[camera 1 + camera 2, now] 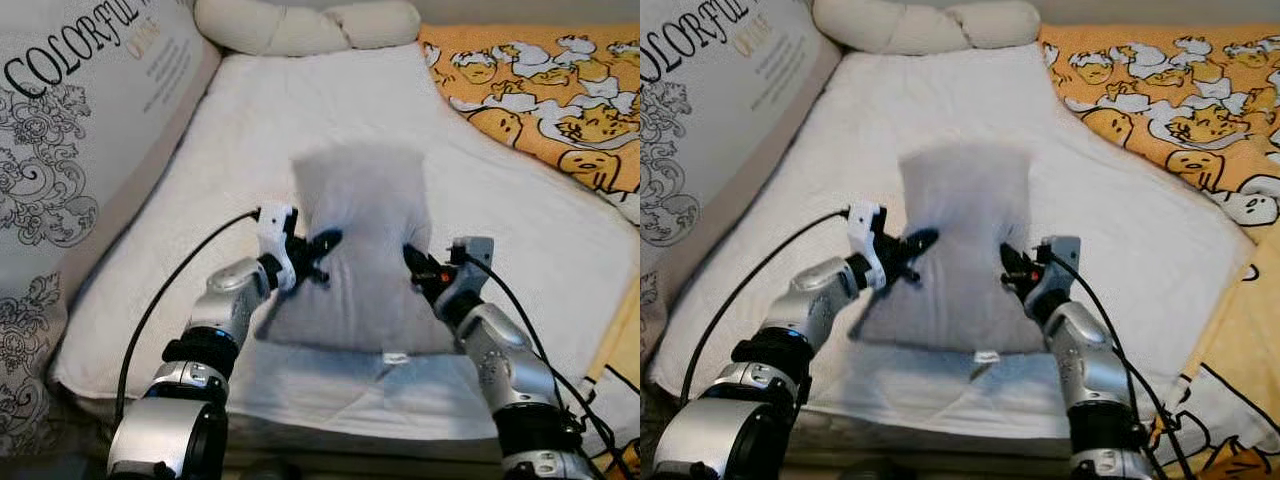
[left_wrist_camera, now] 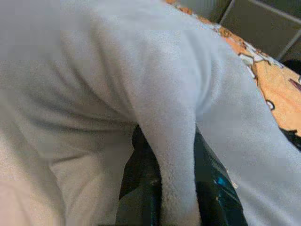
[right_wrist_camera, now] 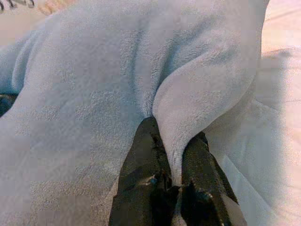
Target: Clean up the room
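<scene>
Risk of the grey fleece pillow [image 1: 355, 250] slipping back onto the bed [image 1: 250, 120]: left gripper [image 1: 318, 252] and right gripper [image 1: 414, 264] jaws each pinching just 1 thin fold.

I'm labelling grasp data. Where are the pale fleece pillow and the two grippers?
fleece pillow [image 1: 360, 230], left eye view, its raised middle.
left gripper [image 2: 178, 188], left wrist view, fingers pinching a fold.
right gripper [image 3: 173, 176], right wrist view, fingers pinching a fold.

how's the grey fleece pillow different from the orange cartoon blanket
The grey fleece pillow is plain and held up between the left hand and right hand; the orange cartoon blanket is patterned and lies flat, untouched. The grey one sits mid-bed, the orange one on the bed's right side. Both are soft bedding.
</scene>
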Controlling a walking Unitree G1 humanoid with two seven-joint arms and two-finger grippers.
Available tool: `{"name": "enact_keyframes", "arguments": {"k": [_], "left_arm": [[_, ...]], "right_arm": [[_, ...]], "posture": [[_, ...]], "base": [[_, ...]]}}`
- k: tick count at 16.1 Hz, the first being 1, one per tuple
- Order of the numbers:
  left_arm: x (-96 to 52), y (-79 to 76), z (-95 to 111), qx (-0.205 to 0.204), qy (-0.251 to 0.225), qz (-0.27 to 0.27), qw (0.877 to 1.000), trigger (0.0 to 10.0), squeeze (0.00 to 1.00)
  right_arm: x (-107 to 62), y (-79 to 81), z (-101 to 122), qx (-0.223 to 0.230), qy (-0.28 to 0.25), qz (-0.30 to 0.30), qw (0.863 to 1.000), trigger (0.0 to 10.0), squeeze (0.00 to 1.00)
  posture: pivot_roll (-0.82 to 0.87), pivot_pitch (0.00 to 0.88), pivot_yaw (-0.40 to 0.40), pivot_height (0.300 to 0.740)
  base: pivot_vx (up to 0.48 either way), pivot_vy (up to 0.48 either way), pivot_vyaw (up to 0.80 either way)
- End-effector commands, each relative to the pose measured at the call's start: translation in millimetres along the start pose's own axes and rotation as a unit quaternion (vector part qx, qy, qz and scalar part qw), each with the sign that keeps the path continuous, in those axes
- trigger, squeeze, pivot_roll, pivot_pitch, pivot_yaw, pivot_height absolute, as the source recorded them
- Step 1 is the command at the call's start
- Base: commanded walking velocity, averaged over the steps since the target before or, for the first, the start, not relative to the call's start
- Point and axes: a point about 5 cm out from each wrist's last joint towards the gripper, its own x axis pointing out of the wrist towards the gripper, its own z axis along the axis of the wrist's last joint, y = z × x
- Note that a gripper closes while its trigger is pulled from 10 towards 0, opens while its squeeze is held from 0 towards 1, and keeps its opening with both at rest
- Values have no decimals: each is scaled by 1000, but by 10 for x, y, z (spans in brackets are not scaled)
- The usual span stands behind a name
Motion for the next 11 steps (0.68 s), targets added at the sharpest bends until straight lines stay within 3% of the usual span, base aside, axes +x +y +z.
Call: {"name": "enact_keyframes", "arguments": {"k": [1, 2, 4, 5, 6, 7, 11], "left_arm": [[-4, -59, 37, 15, -13, -6, 1000, 0, 0], [-48, -105, 59, 50, -19, 0, 999, 0, 0], [-74, -122, 82, 89, -16, 9, 996, 0, 0], [-88, -114, 138, 158, -22, 39, 986, 2824, 0], [-71, -58, 228, 165, -34, 91, 981, 10000, 0], [-76, -49, 294, 158, -59, 99, 981, 10000, 0], [-128, -48, 339, 184, -54, 121, 974, 10000, 0]], "right_arm": [[30, 150, 46, 11, -29, 15, 999, 0, 0], [18, 199, 82, 32, -48, 5, 998, 0, 0], [8, 211, 112, 31, -56, -5, 998, 0, 0], [1, 189, 136, 10, -60, -29, 998, 4706, 0], [5, 159, 159, -4, -57, -49, 997, 10000, 0], [10, 147, 173, -2, -55, -51, 997, 10000, 0], [1, 166, 210, 10, -65, -61, 996, 10000, 0]], "posture": [[11, 0, 116, 740], [11, 0, 117, 740], [15, 0, 117, 740], [18, 0, 116, 740], [17, 0, 114, 740], [20, 0, 110, 740], [40, 0, 91, 740]], "base": [[0, 0, 0], [0, 0, 0], [0, 0, 0], [0, 0, 0], [0, 0, 0], [0, 0, 0], [0, 70, -106]]}}
